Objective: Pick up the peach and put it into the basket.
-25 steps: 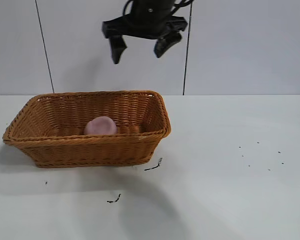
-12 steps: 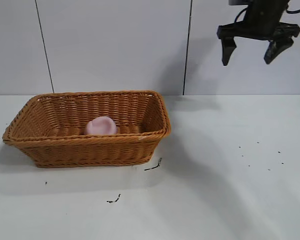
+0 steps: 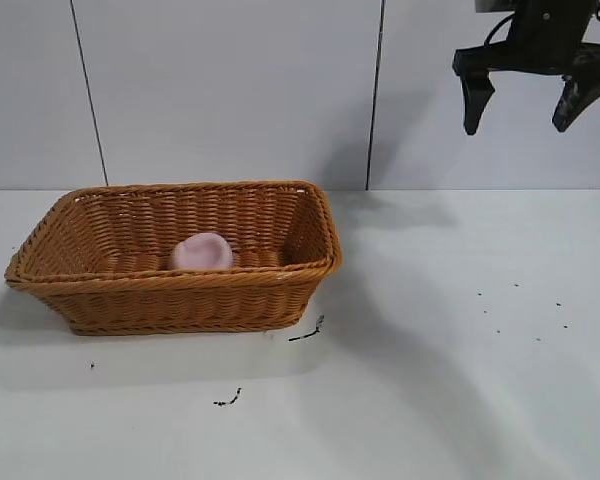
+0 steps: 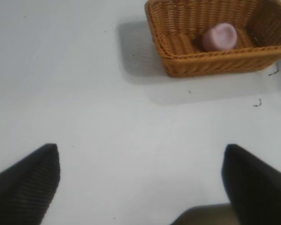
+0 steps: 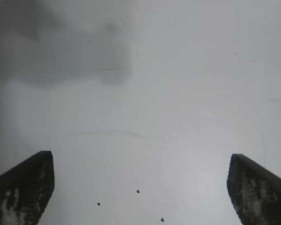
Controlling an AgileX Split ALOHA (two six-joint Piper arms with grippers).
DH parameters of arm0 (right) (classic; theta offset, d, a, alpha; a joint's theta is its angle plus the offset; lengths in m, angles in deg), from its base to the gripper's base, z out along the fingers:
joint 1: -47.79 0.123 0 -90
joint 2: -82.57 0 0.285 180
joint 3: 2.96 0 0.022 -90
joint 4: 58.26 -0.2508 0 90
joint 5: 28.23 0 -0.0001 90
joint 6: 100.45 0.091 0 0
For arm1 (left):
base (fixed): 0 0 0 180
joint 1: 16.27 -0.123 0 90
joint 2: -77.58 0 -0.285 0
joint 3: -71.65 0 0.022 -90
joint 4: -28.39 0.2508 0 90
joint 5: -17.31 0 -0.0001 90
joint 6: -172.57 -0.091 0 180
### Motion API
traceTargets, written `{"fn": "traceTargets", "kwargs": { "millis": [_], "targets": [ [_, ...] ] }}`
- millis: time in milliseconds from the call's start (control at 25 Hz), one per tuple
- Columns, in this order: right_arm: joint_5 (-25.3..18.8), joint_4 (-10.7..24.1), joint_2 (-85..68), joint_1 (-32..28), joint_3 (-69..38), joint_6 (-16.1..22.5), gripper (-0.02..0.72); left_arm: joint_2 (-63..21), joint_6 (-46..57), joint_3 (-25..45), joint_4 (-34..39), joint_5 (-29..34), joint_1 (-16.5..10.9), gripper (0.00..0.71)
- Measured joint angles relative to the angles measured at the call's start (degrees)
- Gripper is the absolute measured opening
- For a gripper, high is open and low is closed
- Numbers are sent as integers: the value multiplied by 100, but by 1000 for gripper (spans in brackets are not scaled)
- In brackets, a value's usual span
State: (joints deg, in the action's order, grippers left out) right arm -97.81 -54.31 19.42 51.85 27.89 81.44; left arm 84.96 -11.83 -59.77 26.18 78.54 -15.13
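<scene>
The pale pink peach (image 3: pixel 201 251) lies inside the orange-brown wicker basket (image 3: pixel 100 297) on the left of the white table. Both also show in the left wrist view, the peach (image 4: pixel 219 36) resting in the basket (image 4: pixel 178 51). My right gripper (image 3: pixel 533 101) hangs high at the upper right, far from the basket, open and empty; in its wrist view (image 5: pixel 140 187) only bare table lies between its fingers. My left gripper (image 4: pixel 140 180) is open and empty over bare table, apart from the basket; it is out of the exterior view.
Small dark specks (image 3: pixel 520 310) dot the table on the right. Two dark scraps (image 3: pixel 307 331) lie in front of the basket. A grey panelled wall (image 3: pixel 230 90) stands behind the table.
My right gripper has moved from above the basket to the upper right, open and empty throughout. The peach and basket have not moved.
</scene>
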Motion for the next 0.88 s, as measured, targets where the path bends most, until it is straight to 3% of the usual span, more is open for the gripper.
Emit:
{"fn": "traceTargets", "kwargs": {
  "millis": [560,880],
  "targets": [
    [15,-35,-5810,0,-4732,33,690,0,0,0,0,0,0,692],
    [762,-15,-8941,0,-6881,33,690,0,0,0,0,0,0,692]
  ]
}}
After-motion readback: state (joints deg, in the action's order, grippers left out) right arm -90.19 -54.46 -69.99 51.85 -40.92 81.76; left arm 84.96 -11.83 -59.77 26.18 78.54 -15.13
